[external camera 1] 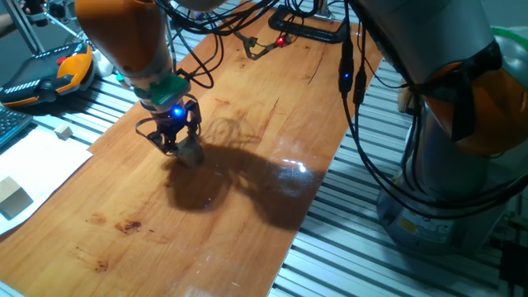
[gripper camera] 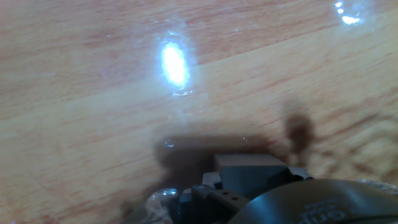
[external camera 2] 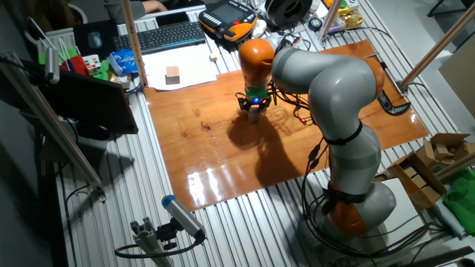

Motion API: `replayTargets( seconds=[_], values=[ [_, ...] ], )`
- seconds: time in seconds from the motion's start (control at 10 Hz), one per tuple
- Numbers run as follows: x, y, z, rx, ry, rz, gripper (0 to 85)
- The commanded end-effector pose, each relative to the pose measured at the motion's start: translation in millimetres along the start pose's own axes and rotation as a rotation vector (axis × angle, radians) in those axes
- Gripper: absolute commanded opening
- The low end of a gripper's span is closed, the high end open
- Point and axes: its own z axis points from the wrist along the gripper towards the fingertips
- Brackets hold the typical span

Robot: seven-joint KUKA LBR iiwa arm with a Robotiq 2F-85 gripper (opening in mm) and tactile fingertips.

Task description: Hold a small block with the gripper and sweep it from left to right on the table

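My black gripper [external camera 1: 183, 151] with its blue light and teal band is above the reddish-brown table [external camera 1: 247, 206], in its left middle part. It is shut on the small block [external camera 1: 192, 153], which is above the table surface between the fingers. In the other fixed view the gripper [external camera 2: 254, 111] stands near the table's far side. In the hand view the small block [gripper camera: 252, 167] shows as a grey-tan face just ahead of the hand, held above the wood [gripper camera: 93, 93].
A larger pale wooden block [external camera 1: 12, 198] lies on white paper off the table's left side, with a tinier cube [external camera 1: 64, 132] beyond it. An orange teach pendant [external camera 1: 49, 74] and cables [external camera 1: 272, 37] lie at the far end. Grey aluminium slats [external camera 1: 346, 247] surround the board.
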Motion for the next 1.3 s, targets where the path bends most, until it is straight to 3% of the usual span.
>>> replayTargets(
  seconds=[0.0, 0.9, 1.2],
  values=[
    [1.4, 1.6, 0.2, 0.001, 0.001, 0.005, 50.0],
    [20.3, 26.9, -2.5, 0.011, 0.004, 0.065, 53.7],
    [21.6, 30.2, -3.9, 0.015, 0.009, 0.068, 56.0]
  ],
)
